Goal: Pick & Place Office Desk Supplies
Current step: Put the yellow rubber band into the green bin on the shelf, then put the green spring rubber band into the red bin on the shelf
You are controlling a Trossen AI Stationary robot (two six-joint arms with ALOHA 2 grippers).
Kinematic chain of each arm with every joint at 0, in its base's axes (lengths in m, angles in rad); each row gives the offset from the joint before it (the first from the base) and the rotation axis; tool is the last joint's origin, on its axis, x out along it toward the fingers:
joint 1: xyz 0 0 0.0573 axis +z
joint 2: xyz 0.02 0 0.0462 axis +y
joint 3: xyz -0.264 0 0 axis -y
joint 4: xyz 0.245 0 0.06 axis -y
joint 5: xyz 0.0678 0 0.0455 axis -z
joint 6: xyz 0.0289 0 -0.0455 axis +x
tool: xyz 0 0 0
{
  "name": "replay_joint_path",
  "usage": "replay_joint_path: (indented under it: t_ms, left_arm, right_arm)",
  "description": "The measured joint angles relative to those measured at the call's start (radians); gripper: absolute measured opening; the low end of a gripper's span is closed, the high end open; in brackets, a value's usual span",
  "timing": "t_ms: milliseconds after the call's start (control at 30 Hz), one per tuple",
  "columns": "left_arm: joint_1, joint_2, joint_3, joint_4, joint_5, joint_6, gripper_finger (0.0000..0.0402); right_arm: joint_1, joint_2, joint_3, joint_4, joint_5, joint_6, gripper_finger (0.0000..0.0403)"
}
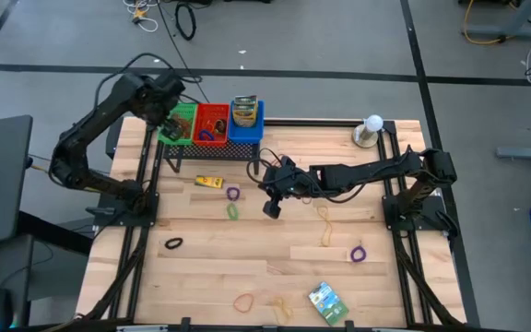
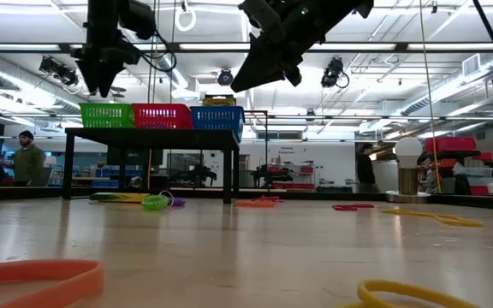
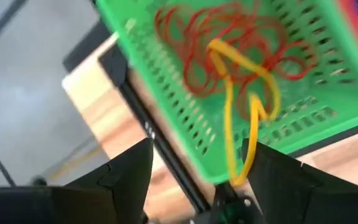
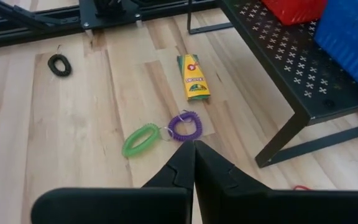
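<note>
High view showed the left gripper (image 1: 171, 118) raised over the green basket (image 1: 182, 124), which sat on the black rack (image 1: 212, 148) at the table's 12 o'clock edge beside a red basket (image 1: 213, 123) and a blue basket (image 1: 246, 123). In the left wrist view its fingers (image 3: 129, 174) stood apart, and a yellow rubber band (image 3: 244, 118) hung down toward the right-hand finger; whether it touched could not be told. Red rubber bands (image 3: 229, 37) lay piled inside the green basket.

The right gripper (image 1: 272, 208) hung above the table's middle, its arm reaching in from 3 o'clock. The right wrist view showed its fingers (image 4: 185, 168) pressed together and empty, above the wood, just short of a purple coil band (image 4: 184, 126) that touched a green coil band (image 4: 140, 139). A crayon box (image 4: 193, 77) lay flat a little beyond them, near the rack's leg, and a black coil band (image 4: 59, 64) sat well apart.

Elsewhere from above, another purple band (image 1: 358, 253) lay toward 4 o'clock, a green packet (image 1: 326, 299) at 5 o'clock, an orange band (image 1: 243, 302) at 6 o'clock, and a white ball on a base (image 1: 371, 129) at 1 o'clock.
</note>
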Motion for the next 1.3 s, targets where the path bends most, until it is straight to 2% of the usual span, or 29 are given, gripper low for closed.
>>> replay_joint_path:
  t_ms: [100, 267, 433, 567, 667, 800, 967, 1100, 1200, 1300]
  left_arm:
    - [0.007, -0.004, 0.007, 0.038, 0.032, 0.032, 0.0233]
    - [0.109, 0.011, 0.054, -0.013, 0.274, 0.138, 0.0180]
    - [0.214, 0.048, 0.102, 0.018, 0.449, 0.130, 0.0128]
    - [0.280, 0.062, 0.111, 0.065, 0.535, 0.114, 0.0086]
    - [0.290, 0.086, 0.111, 0.081, 0.538, 0.094, 0.0061]
    - [0.290, 0.118, 0.110, 0.087, 0.508, 0.084, 0.0070]
    - [0.290, 0.115, 0.110, 0.086, 0.492, 0.081, 0.0134]
    - [0.246, 0.058, 0.110, 0.084, 0.492, 0.129, 0.0181]
    - [0.176, -0.038, 0.086, 0.124, 0.522, 0.149, 0.0175]
    - [0.033, -0.179, -0.031, 0.303, 0.580, 0.111, 0.0133]
  right_arm:
    - [0.000, 0.000, 0.000, 0.000, 0.000, -0.009, 0.0009]
    - [0.000, 0.000, 0.000, -0.014, -0.029, -0.003, 0.0009]
    - [0.000, 0.000, 0.000, -0.027, -0.034, -0.003, 0.0009]
    - [0.002, 0.000, 0.000, -0.027, -0.034, -0.002, 0.0009]
    - [0.003, 0.000, 0.000, -0.027, -0.034, -0.001, 0.0009]
    - [0.003, 0.000, 0.000, -0.027, -0.034, -0.001, 0.0009]
    - [0.003, 0.000, 0.000, -0.031, -0.034, 0.003, 0.0009]
    - [0.003, -0.011, 0.000, -0.086, -0.034, 0.014, 0.0009]
    - [0.002, -0.043, 0.000, -0.164, -0.025, 0.021, 0.0009]
    - [-0.010, -0.078, -0.059, -0.144, -0.033, 0.047, 0.0004]
